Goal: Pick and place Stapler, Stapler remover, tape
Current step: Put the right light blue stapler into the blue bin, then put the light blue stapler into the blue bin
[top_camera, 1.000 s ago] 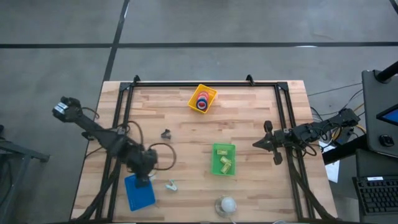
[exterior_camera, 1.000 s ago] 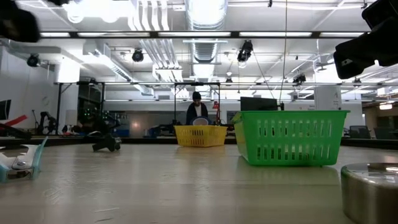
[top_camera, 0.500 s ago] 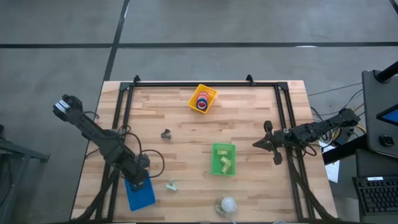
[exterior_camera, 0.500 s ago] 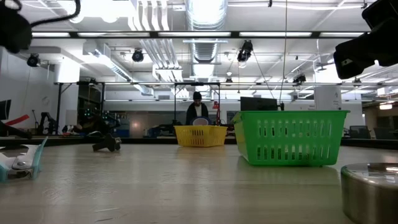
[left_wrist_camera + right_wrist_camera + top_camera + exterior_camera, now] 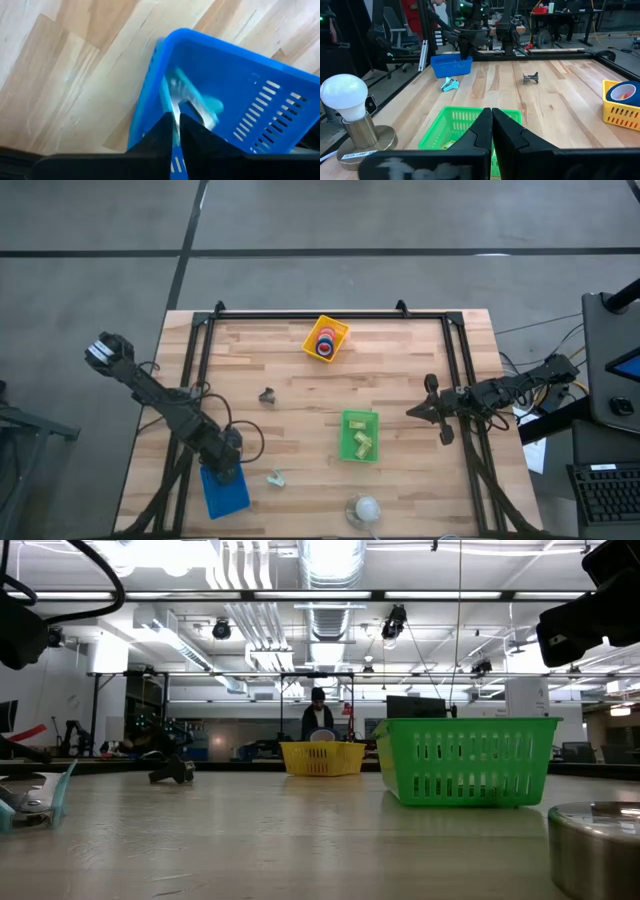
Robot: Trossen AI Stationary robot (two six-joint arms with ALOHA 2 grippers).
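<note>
Bin: blue bin (image 5: pixel 224 488) at table's near-left corner; left gripper (image 5: pixel 229 467) hangs over its rim.
Left gripper: fingers almost together, thinly parted around a teal-handled staple remover (image 5: pixel 192 100) in the blue bin; hold or release unclear.
Right gripper: (image 5: pixel 417 411) fingers closed, empty, parked at table's right.
Step advice: open fully, lift straight up clear of the wall.
Axis: staple remover's length runs slantwise across the bin floor.

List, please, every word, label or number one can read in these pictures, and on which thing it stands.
"DESK LAMP …": a label on the lamp base; the rest is too blurred to read.
No other readable text appears: none on the blue bin, green bin or yellow bin.
</note>
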